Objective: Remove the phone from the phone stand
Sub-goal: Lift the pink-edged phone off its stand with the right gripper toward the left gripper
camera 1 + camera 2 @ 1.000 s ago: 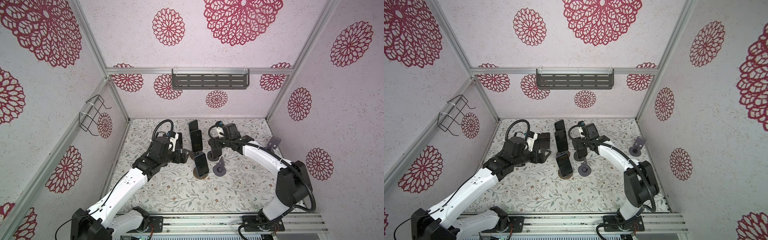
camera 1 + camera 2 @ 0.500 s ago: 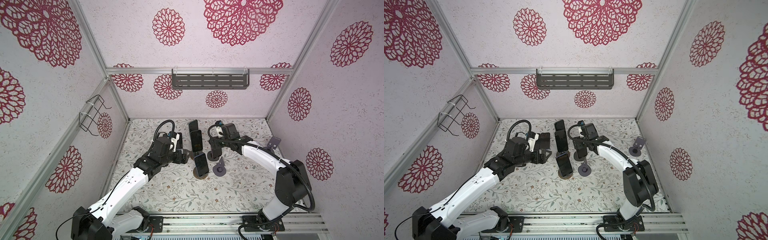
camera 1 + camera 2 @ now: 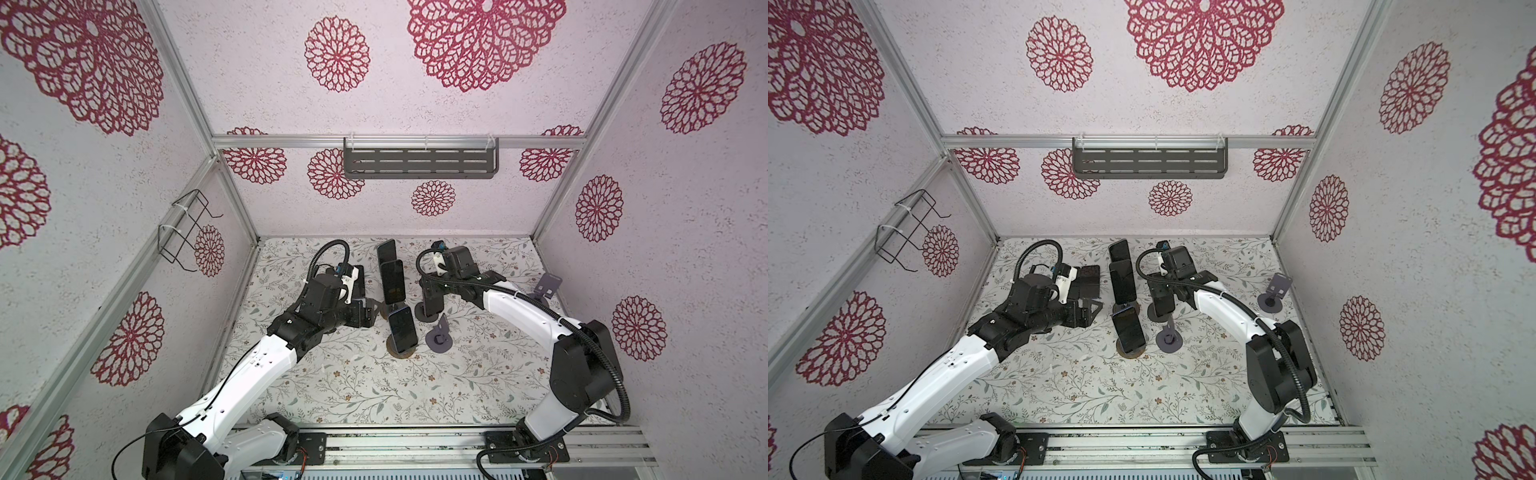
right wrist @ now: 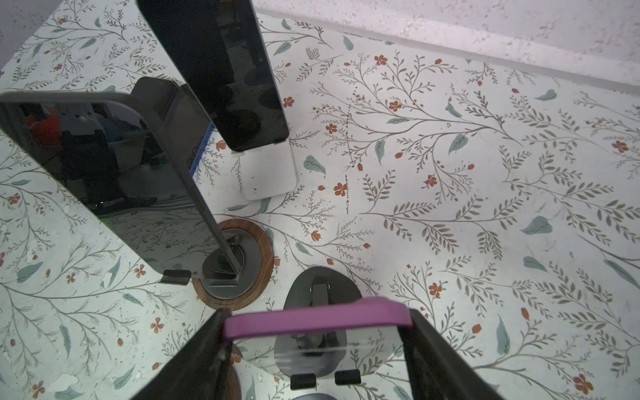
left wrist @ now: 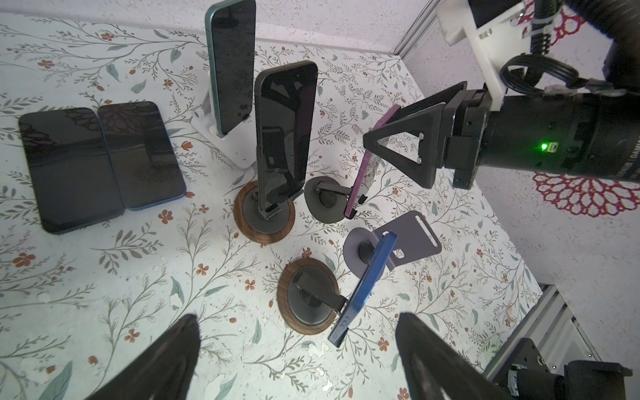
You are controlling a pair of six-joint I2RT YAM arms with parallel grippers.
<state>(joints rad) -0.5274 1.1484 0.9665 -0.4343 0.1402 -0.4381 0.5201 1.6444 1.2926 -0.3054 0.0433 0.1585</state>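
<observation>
Floral-print desk (image 3: 353, 386), and it's busy! Toward the back left, a pair of flat phones (image 5: 69, 166) lies side by side, edges touching. Down the middle: a white stand (image 5: 225, 145), a far wood-rimmed base (image 5: 242, 225), then a near wood-rimmed base (image 5: 311, 330). Just beside them sit a dark oval stand (image 5: 325, 207) and a grey stand (image 5: 353, 242). Well apart on the right, a lone grey stand (image 3: 544, 291).

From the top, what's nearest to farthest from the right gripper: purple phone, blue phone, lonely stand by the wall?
1. purple phone, inside the right gripper.
2. blue phone, just to its left.
3. empty stand, far off by the right wall.
</observation>
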